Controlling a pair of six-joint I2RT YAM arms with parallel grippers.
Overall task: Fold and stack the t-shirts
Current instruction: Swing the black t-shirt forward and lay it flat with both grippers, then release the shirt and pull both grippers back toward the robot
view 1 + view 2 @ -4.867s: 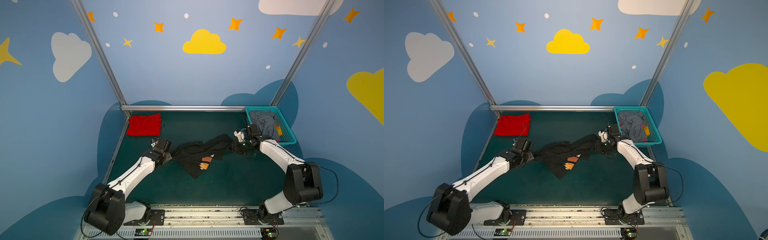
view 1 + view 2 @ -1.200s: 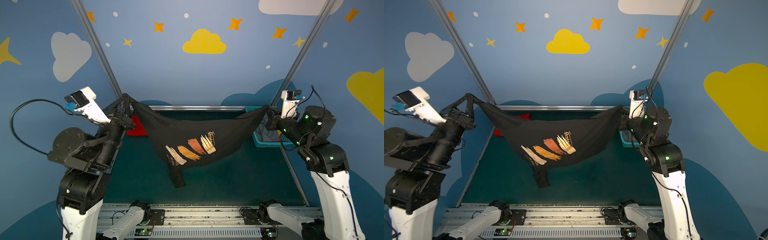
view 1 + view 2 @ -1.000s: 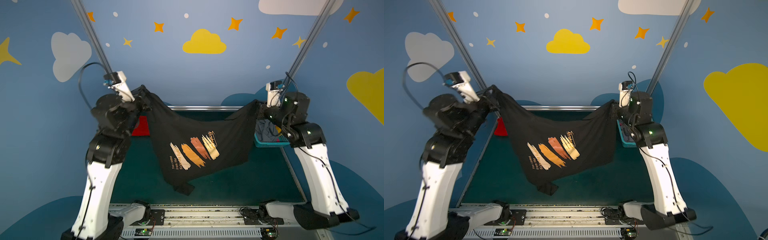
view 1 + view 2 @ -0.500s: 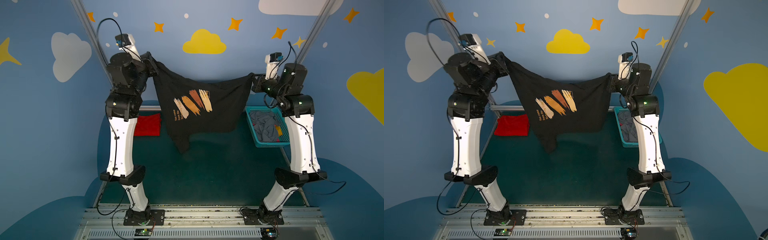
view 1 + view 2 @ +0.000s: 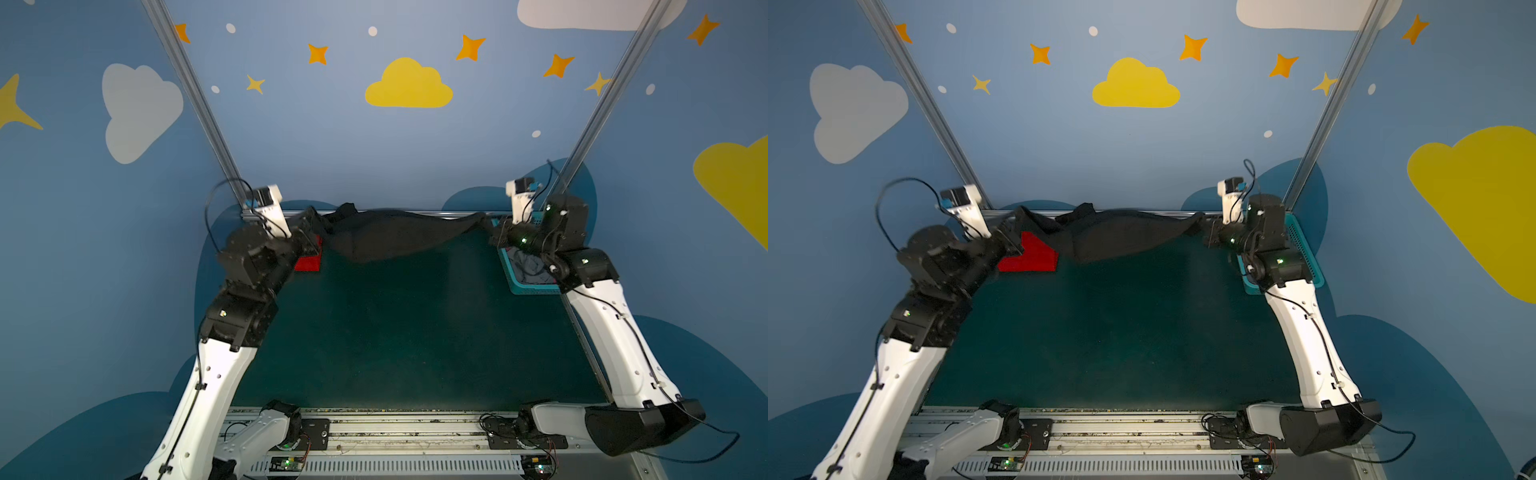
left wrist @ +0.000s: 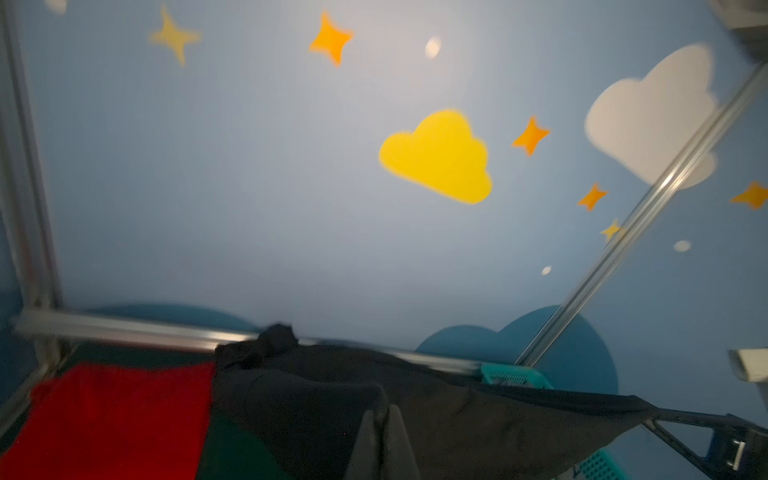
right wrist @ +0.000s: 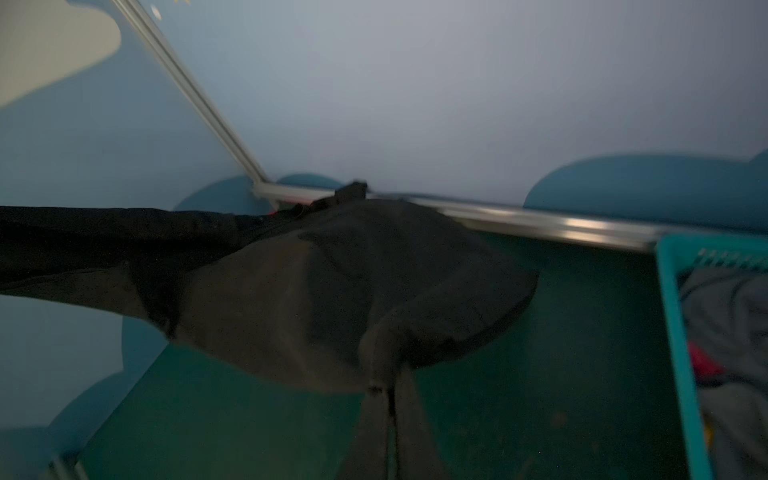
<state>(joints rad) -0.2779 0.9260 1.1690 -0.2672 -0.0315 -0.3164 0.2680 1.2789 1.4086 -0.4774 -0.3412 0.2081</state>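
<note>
**Black tee strung claw to claw, far end of the surface**

L side first: your left claw [image 5: 311,224] is clamped on one end of the black tee [image 5: 395,237]. The red tee [image 5: 1030,257] lies flat on the surface [image 5: 395,332], just below that claw and apart from it.

From the left claw the black tee runs straight across to your right claw [image 5: 492,227], which is likewise pinched shut on cloth. So the long axis goes claw to claw, w/ a slack belly sagging between. Can't tell if it touches the surface. Neither arm is nearer, since each has an end.

The basket [image 5: 528,286] sits just below the right claw.

My read is the next move lays the tee down flat, so keep the claws level and apart.

The wrist views, though blurred, show the fingers closed w/ cloth between. The top views are too coarse for that, but only they show the whole span. The print isn't visible anywhere.
</note>
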